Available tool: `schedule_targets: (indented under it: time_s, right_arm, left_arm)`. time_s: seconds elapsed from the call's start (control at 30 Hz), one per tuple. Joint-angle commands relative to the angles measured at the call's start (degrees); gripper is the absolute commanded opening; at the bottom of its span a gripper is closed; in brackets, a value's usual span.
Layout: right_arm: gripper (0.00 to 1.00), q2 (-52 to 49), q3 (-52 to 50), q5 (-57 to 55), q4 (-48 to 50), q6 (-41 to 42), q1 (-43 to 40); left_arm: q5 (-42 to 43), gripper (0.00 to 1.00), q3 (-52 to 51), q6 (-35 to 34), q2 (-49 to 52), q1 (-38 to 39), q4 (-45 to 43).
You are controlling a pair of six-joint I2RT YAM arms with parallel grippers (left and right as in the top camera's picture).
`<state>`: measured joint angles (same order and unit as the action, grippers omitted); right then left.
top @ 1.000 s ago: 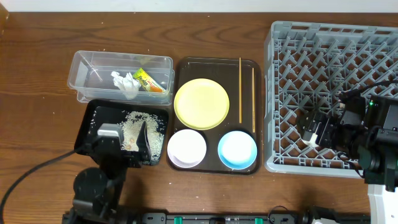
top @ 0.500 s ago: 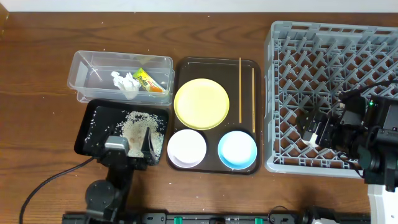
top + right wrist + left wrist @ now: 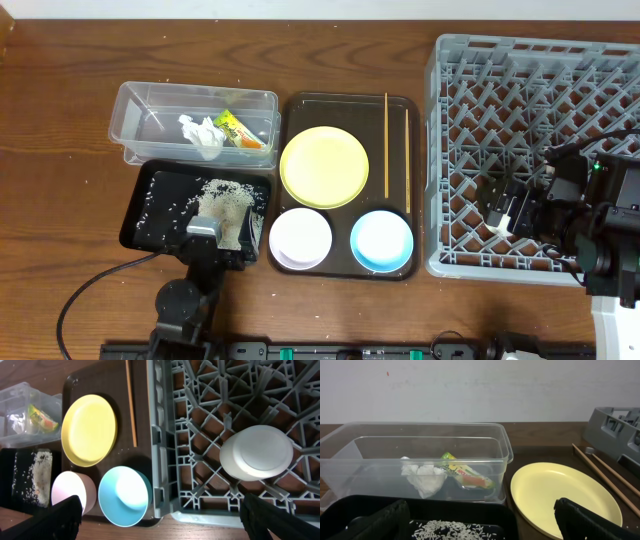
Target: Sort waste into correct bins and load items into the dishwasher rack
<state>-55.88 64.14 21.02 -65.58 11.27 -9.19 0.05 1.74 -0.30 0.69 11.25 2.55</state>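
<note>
Lowered over the black tray (image 3: 145, 225), our left jaws gape empty, right jaws wide too; with rice (image 3: 228, 203) binned, plate (image 3: 324, 166) likely next.

Black arms (image 3: 183, 300), silver wrist block (image 3: 203, 229), white right base (image 3: 618, 330)

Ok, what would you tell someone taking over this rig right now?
Left hand: open, empty, over the near edge of the black tray.
Right hand: open, empty, above the rack.
Done: wrapper and tissue in the clear tub, rice in the black tray, one white dish in the rack.
Left: plate, white bowl, blue bowl and two chopsticks lie on the brown tray; load them into the rack.
</note>
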Motion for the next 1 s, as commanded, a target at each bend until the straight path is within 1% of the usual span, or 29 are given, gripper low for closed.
schedule_targets:
  time_s: [0.0, 0.5, 0.57, 0.6, 0.67, 0.7, 0.73, 0.77, 0.8, 0.83, 0.9, 0.93, 0.97]
  right_arm:
    - [0.99, 0.0, 0.5, 0.2, 0.0, -0.6, -0.5]
    - [0.99, 0.0, 0.5, 0.2, 0.0, -0.6, -0.5]
    - [0.99, 0.0, 0.5, 0.4, 1.4, -0.5, -0.5]
    - [0.99, 0.0, 0.5, 0.4, 4.0, 0.1, -0.5]
    - [0.99, -0.1, 0.6, 3.3, 8.0, 2.4, -0.5]
    - [0.98, -0.2, 0.6, 8.2, 9.1, 2.4, -0.3]
    - [0.95, -0.5, 0.6, 13.0, 9.7, 0.9, 0.3]
    - [0.94, -0.8, 0.6, 16.0, 9.7, -0.3, 1.4]
    - [0.98, -1.4, 0.6, 17.0, 8.9, -1.1, 3.4]
    - [0.98, -1.8, 0.6, 16.6, 7.8, -1.2, 5.5]
    - [0.96, -3.0, 0.5, 14.2, 5.7, -1.7, 11.6]
    - [0.95, -3.8, 0.5, 11.9, 4.6, -1.7, 16.2]
    - [0.97, -4.6, 0.5, 9.4, 4.1, -1.7, 20.7]
  left_arm:
    - [0.0, 0.95, -1.5, 0.5, -0.5, -0.3, 1.5]
    - [0.0, 0.95, -1.5, 0.5, -0.5, -0.3, 1.5]
    - [0.0, 0.95, -1.5, 0.5, -0.5, -0.3, 1.5]
    - [-0.1, 0.95, -1.5, 0.5, -0.5, -0.3, 1.5]
    - [0.0, 0.95, -1.5, 0.5, -0.5, -0.3, 1.5]
    - [0.0, 0.95, -1.5, 0.5, -0.5, -0.3, 1.5]
    - [0.0, 0.95, -1.5, 0.5, -0.5, -0.3, 1.5]
    - [0.0, 0.95, -1.5, 0.5, -0.5, -0.3, 1.5]
    - [-0.1, 0.95, -1.5, 0.5, -0.5, -0.3, 1.5]
    - [0.0, 0.95, -1.5, 0.5, -0.5, -0.3, 1.5]
    - [-0.1, 0.95, -1.5, 0.5, -0.5, -0.3, 1.5]
    - [-0.1, 0.95, -1.5, 0.5, -0.5, -0.3, 1.5]
    - [-0.1, 0.95, -1.5, 0.5, -0.5, -0.3, 1.5]
